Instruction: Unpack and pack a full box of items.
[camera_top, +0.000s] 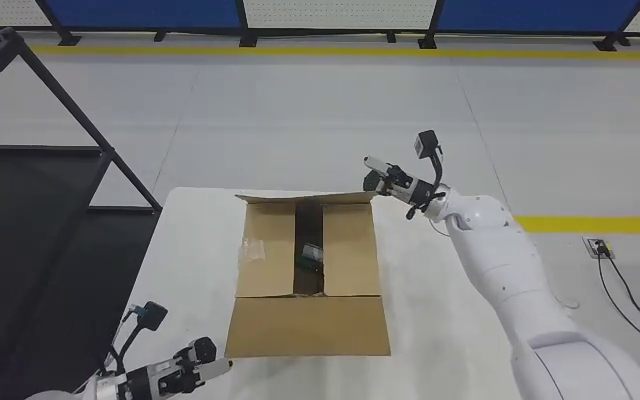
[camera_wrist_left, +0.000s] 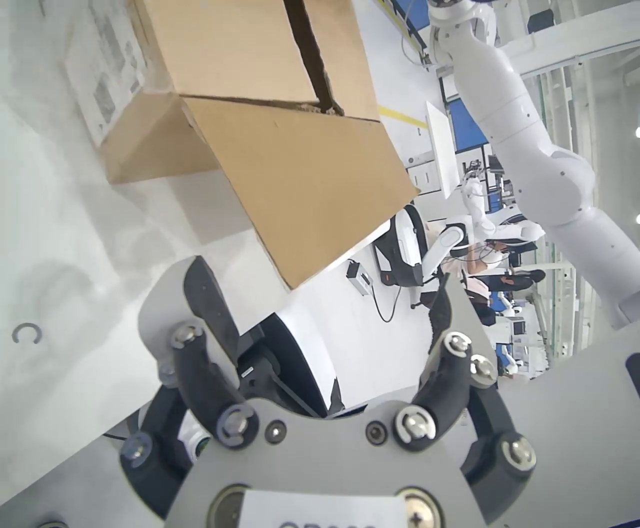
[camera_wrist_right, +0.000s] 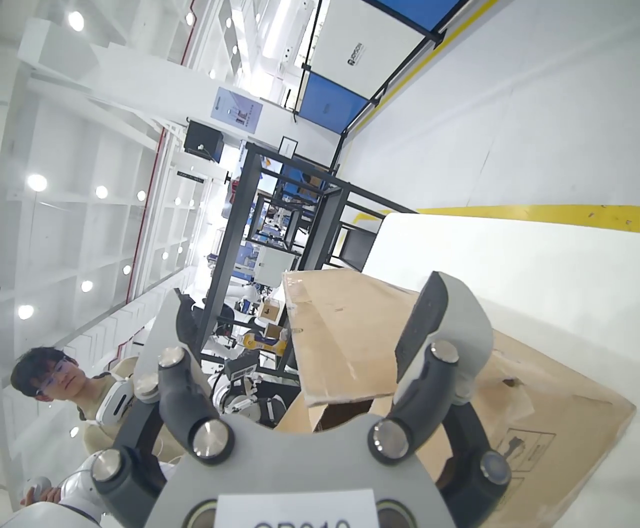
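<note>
Find the cardboard box (camera_top: 310, 270) mid-surface (camera_top: 190, 260), inner flaps nearly shut over a dark item (camera_top: 311, 257). Expect stiff walls but bendy flaps, so take a flap by its free edge. Note both released and empty: left gripper (camera_top: 218, 368) off the near corner, right gripper (camera_top: 375, 172) by the far corner.

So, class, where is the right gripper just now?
In the top view the right gripper is by the far right corner of the cardboard box, its jaws open.
</note>
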